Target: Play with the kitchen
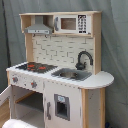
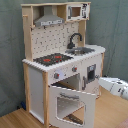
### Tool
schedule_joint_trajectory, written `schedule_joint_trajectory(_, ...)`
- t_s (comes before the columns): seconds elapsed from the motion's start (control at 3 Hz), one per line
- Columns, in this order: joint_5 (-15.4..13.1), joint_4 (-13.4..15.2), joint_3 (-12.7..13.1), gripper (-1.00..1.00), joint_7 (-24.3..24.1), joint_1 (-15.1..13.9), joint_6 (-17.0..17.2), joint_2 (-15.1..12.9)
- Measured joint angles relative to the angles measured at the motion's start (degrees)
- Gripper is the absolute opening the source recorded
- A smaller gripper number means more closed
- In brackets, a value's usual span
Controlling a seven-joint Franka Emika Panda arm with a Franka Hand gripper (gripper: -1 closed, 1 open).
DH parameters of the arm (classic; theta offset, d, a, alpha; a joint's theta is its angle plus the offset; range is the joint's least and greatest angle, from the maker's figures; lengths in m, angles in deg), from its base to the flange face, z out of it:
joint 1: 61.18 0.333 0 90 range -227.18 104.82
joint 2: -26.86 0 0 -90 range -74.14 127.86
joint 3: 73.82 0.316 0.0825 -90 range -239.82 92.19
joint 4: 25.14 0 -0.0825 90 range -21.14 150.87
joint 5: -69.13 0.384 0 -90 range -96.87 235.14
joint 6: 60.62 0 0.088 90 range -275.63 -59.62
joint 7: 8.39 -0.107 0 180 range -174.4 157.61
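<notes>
Both exterior views show the kitchen's (image 2: 60, 60) open oven door (image 2: 70, 105); fingers' state unclear.

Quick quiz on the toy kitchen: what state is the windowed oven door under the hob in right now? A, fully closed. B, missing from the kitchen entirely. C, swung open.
C: in the second exterior view the white windowed oven door hangs swung open below the red-ringed black hob of the pale wood and white toy kitchen, leaving the oven cavity exposed.

arm (image 2: 116, 86) cut by right edge, tool unseen
</notes>
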Motion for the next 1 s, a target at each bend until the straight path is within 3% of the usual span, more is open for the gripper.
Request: schedule_joint_trajectory(1.0,-0.4,-11.4,0.2,1.00,-13.2,-10.0,-1.7,0.1)
